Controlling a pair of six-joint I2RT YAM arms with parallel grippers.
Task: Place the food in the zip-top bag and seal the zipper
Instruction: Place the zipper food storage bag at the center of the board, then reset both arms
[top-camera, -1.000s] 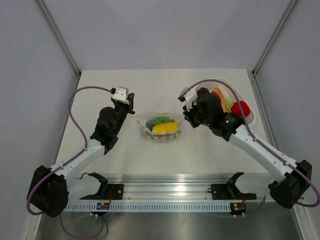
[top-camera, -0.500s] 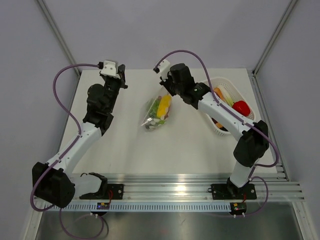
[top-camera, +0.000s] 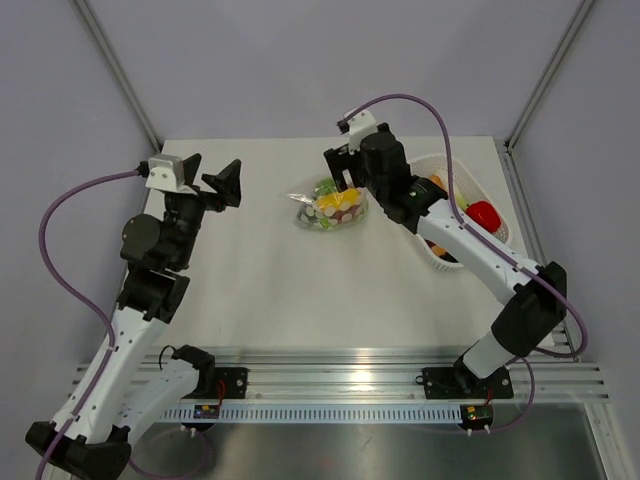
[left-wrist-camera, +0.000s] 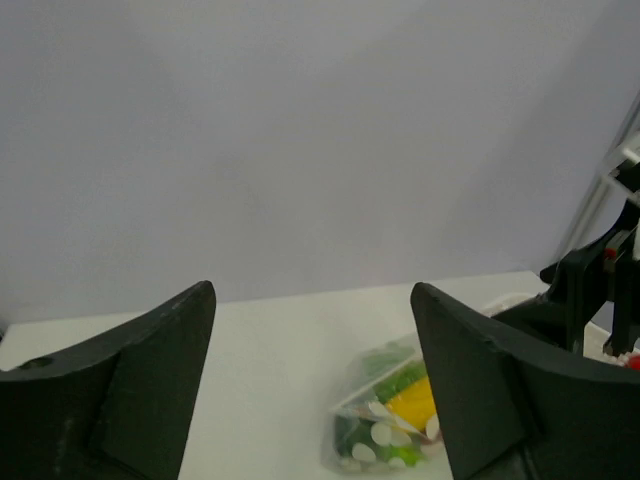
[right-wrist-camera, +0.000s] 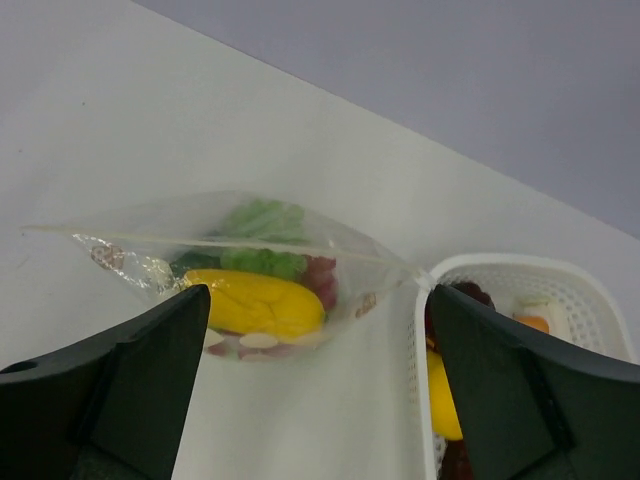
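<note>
zip-top bag (right-wrist-camera: 250, 250) corner meets basket (right-wrist-camera: 520, 262) rim; left gripper (left-wrist-camera: 312, 300) spread, apart.

food (top-camera: 335, 203) in zip-top bag (top-camera: 305, 213) | zip-top bag on table (top-camera: 300, 290) | basket (right-wrist-camera: 560, 285) just right of it, holding more food

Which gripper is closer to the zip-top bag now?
Right. The right gripper is open well above the zip-top bag; the left gripper, also open, is well off to its left.
</note>
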